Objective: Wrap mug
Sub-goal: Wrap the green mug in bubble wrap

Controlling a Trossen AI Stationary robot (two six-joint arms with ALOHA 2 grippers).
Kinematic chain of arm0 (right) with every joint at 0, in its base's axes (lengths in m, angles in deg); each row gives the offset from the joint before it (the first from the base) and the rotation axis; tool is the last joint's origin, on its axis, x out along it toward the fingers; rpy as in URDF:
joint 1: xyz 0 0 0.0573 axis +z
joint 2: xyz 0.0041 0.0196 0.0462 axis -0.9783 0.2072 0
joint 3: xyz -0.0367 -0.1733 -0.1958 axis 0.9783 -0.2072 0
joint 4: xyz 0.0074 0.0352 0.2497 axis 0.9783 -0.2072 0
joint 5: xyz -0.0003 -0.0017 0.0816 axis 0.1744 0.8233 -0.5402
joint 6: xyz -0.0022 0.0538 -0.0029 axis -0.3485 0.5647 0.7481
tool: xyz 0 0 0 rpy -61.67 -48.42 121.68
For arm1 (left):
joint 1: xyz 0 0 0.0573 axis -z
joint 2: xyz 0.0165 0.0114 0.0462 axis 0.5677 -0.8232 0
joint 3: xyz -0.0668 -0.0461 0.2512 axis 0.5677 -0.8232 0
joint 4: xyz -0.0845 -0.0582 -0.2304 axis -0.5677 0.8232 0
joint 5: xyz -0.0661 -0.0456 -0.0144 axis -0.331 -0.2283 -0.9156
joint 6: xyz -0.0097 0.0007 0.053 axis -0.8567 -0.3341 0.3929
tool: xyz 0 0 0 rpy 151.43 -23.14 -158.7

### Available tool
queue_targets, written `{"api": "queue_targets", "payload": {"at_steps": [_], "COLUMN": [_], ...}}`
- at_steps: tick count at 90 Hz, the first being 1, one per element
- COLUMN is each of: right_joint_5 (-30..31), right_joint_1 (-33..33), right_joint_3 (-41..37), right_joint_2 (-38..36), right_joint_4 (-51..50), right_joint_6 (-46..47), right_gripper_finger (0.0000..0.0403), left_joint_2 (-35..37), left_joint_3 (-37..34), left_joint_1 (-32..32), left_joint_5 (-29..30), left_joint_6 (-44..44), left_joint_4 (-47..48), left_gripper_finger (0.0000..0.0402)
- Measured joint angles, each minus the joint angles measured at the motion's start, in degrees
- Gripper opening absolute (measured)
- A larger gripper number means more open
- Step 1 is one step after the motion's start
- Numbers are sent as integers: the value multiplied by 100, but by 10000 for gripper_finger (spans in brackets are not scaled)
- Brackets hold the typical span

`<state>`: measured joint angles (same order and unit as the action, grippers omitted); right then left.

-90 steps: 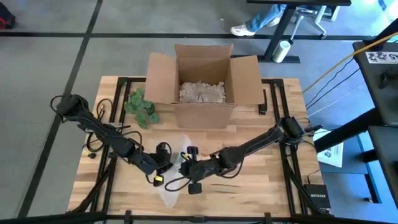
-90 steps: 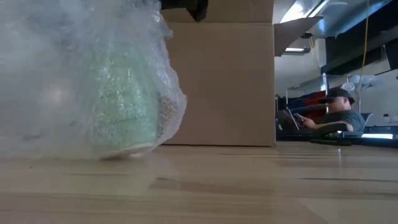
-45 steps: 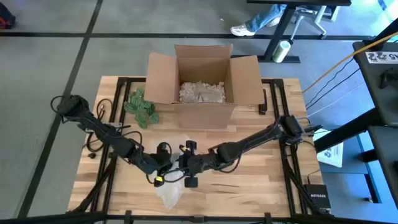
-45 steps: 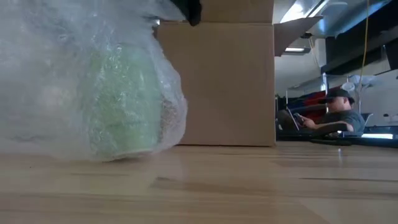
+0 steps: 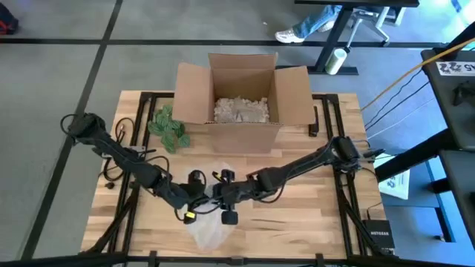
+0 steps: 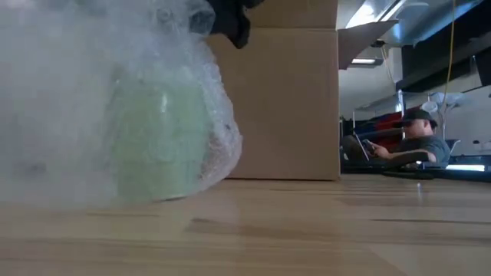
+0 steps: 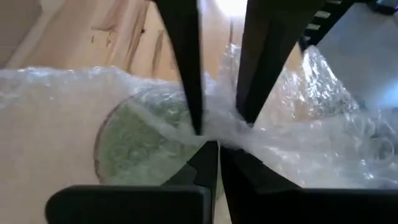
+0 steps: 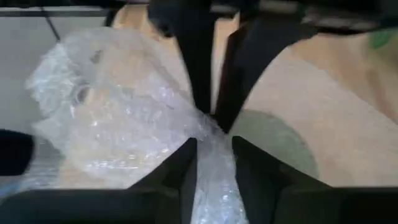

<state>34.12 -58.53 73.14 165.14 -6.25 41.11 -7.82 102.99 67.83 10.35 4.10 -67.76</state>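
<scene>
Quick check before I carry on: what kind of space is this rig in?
Probably a lab or workshop: the wooden table stands on a grey floor, a person sits at a desk behind, and a cardboard box holds packing filler.

Even indoor light, sharp from above, soft up close

The high view is bright and crisp with faint shadows; in the low view the bubble wrap [image 6: 115, 100] is blurred and hazy, and both wrist views are soft, with glare on the plastic.

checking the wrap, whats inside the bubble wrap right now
A pale green mug shows through the bubble wrap, standing on the table. Both grippers pinch the wrap above it; its handle and rim are blurred by the plastic.
</scene>
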Motion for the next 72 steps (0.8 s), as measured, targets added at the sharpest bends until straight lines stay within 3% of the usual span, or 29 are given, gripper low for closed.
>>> {"api": "queue_targets", "payload": {"at_steps": [20, 45, 72], "right_joint_5": [-265, -795, -1299], "right_joint_1": [-121, -389, -539], "right_joint_3": [2, 2, 105], "right_joint_2": [0, 0, 74], "right_joint_4": [-228, -389, -572], "right_joint_6": [7, 185, 159], "right_gripper_finger": [5, 2, 0], "left_joint_2": [2, 4, 9], "left_joint_3": [472, 1133, 1730], "left_joint_1": [140, 671, 1682], "left_joint_5": [96, 886, 2085], "left_joint_6": [-276, -554, -1113], "left_joint_4": [963, 2044, 2849], "left_gripper_finger": [0, 0, 0]}}
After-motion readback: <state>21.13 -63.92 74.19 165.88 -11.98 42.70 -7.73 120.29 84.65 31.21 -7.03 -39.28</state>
